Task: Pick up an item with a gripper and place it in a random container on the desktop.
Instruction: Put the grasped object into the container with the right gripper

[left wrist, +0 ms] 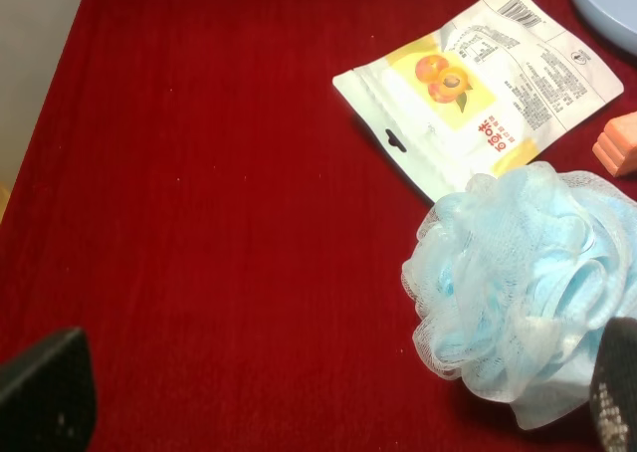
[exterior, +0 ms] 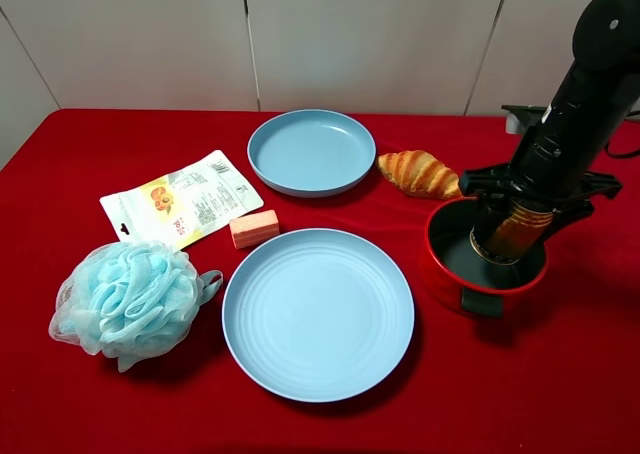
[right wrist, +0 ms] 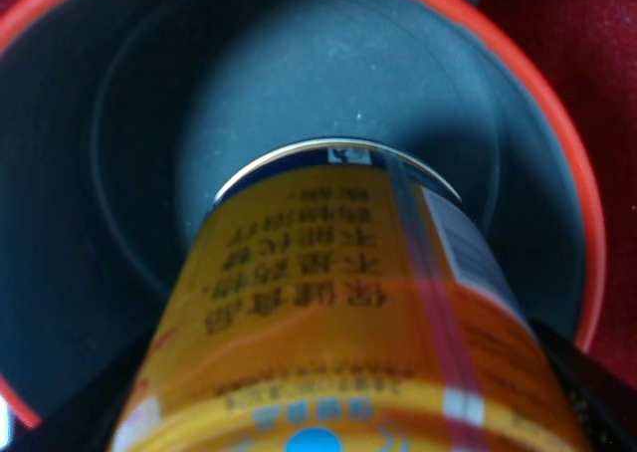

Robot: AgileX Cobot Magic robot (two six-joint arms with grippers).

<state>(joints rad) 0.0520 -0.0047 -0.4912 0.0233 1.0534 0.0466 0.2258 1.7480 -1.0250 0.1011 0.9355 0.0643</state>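
Observation:
The orange-and-gold can [exterior: 516, 230] is held by my right gripper [exterior: 508, 236], shut on its sides, with its lower end inside the round red pot [exterior: 438, 270] on the red cloth [exterior: 560, 374]. In the right wrist view the can [right wrist: 338, 313] points down into the pot's dark grey inside [right wrist: 119, 173], close to the floor; I cannot tell if it touches. My left gripper [left wrist: 328, 417] is open and empty, with its fingers [left wrist: 45, 397] wide apart over bare cloth beside the bath pouf. It does not show in the high view.
A golden croissant [exterior: 420, 172] lies just behind the pot. Two light blue plates stand at the middle front [exterior: 318, 312] and middle back [exterior: 311, 151]. A snack packet [exterior: 182, 199], a pink-orange block [exterior: 254, 228] and a light blue bath pouf [exterior: 128, 299] lie at the left.

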